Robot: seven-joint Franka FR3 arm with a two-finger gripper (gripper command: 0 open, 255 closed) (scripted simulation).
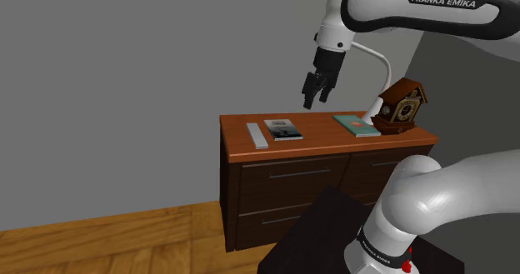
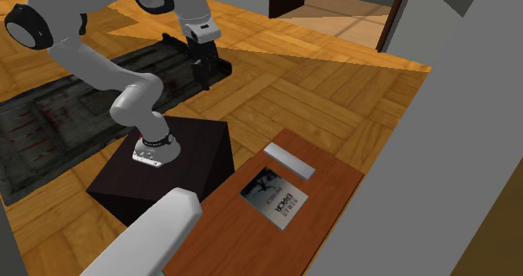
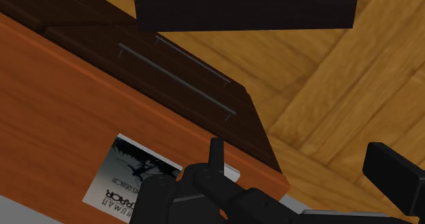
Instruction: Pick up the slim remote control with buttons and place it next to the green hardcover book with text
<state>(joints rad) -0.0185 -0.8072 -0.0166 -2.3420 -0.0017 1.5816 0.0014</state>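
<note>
The remote (image 1: 257, 136) lies flat on the dresser (image 1: 321, 141), at the end of the top toward the shoulder view's left. It is just beside a pale-covered book (image 1: 283, 129) and well apart from the green book (image 1: 357, 124) near the other end, which sits by a wooden clock (image 1: 402, 106).

It is drawn as a plain grey bar, and we cannot make out any buttons. Its long axis runs from the front edge toward the back edge, roughly parallel to the short end edge; we cannot tell which end is its head.

We judge it light, stiff and thin, probably smooth enough to slip. The best hold looks to be across its narrow width at the middle, with the fingers lowered almost to the wood.

The gripper (image 1: 315, 93) hangs above the top between the two books, its fingers spread apart and holding nothing.
</note>
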